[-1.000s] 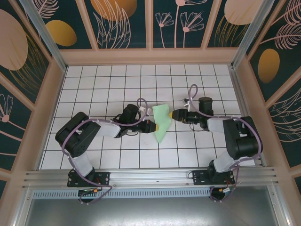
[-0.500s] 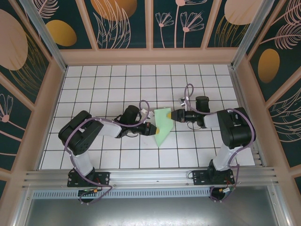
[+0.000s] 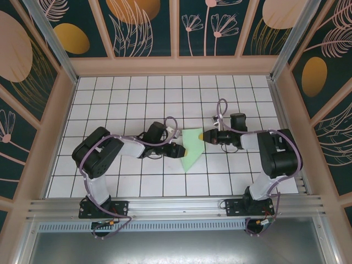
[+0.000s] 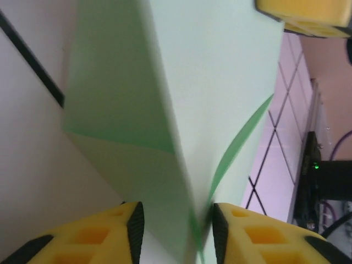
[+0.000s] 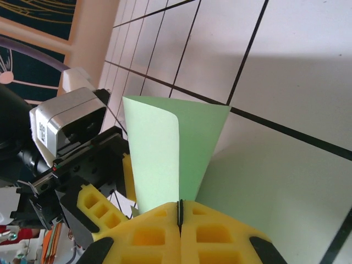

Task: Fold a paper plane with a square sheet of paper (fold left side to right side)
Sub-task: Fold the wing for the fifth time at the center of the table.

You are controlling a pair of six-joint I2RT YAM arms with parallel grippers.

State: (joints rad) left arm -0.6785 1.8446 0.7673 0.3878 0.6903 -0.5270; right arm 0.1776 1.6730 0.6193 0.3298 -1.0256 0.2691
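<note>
The paper (image 3: 191,153) lay partly folded near the middle of the worktop (image 3: 110,99), with one flap curled up off the surface. The right gripper (image 5: 180,212) was closed on that flap's edge. The left gripper (image 4: 175,220) stood open, its jaws either side of the paper's raised ridge without clamping it. With a single pinch holding it (thin, slippery stuff), any pull to the right could drag the whole paper across the worktop, skew the fold, or tear the pinched edge.
</note>
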